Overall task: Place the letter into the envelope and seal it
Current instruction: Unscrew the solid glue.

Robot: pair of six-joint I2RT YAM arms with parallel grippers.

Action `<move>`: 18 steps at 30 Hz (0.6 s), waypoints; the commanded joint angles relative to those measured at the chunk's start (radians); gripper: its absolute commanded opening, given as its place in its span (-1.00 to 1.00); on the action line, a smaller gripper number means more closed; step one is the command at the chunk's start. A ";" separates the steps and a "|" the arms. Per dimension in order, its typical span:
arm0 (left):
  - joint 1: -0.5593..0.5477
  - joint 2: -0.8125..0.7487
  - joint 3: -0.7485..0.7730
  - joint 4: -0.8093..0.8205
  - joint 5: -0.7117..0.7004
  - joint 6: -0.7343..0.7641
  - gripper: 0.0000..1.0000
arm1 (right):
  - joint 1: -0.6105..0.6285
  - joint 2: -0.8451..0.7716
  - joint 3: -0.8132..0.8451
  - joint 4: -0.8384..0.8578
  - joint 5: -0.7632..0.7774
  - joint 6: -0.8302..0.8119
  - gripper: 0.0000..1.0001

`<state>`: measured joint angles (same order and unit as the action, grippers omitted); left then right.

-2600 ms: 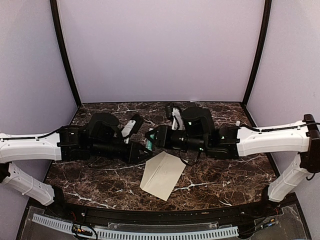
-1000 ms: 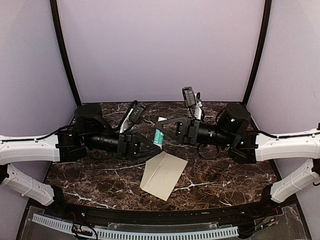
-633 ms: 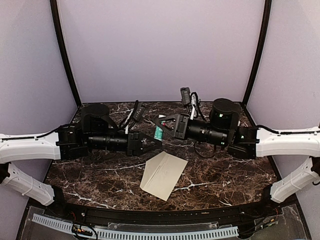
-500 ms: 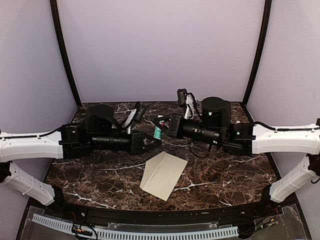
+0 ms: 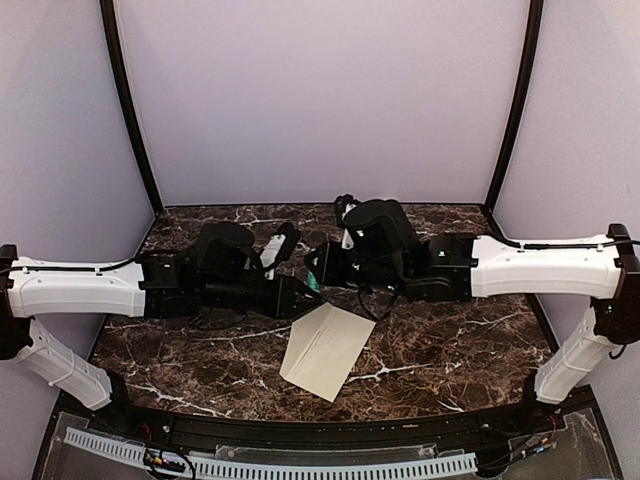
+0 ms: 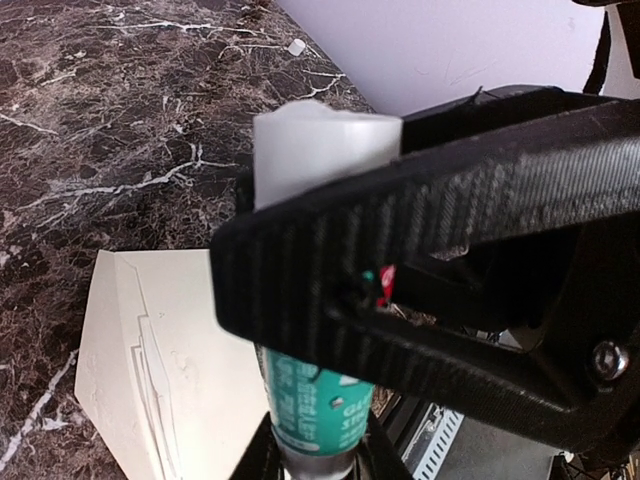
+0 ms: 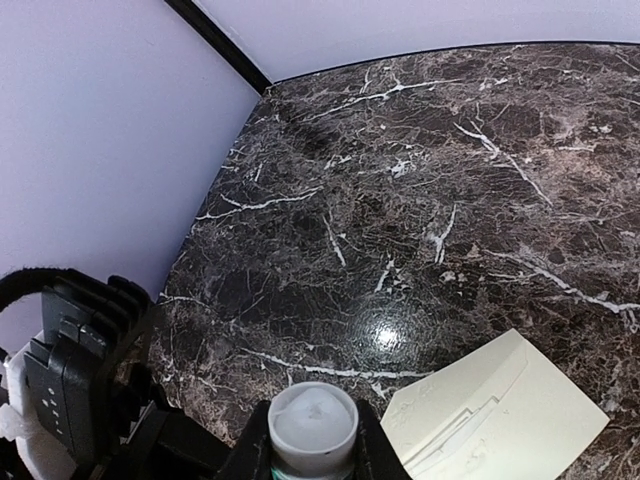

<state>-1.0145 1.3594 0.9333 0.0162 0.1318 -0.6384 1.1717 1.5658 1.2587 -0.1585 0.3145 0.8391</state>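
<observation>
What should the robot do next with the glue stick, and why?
Probably regrip it with the right gripper to uncap it. The left gripper holds the glue stick by its green body, the right gripper just below its white end, and the envelope lies nearby.

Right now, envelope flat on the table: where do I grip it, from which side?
Envelope: probably its near short edge, coming in low from the front. It lies flat on the table, so a straight-down pinch finds no edge; that end lies in the open.
</observation>
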 commanded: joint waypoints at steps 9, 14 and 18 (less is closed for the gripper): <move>0.010 -0.143 -0.013 0.058 -0.030 -0.047 -1.00 | 0.045 -0.276 -0.152 0.154 -0.146 -0.018 0.04; 0.014 -0.177 -0.011 0.090 0.104 -0.015 -1.00 | 0.036 -0.398 -0.249 0.263 -0.185 -0.085 0.38; 0.016 -0.167 -0.005 0.185 0.312 -0.003 -1.00 | -0.018 -0.459 -0.348 0.424 -0.337 -0.079 0.49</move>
<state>-1.0019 1.2037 0.9257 0.0944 0.2272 -0.6678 1.1969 1.1431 0.9985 0.0692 0.1253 0.7811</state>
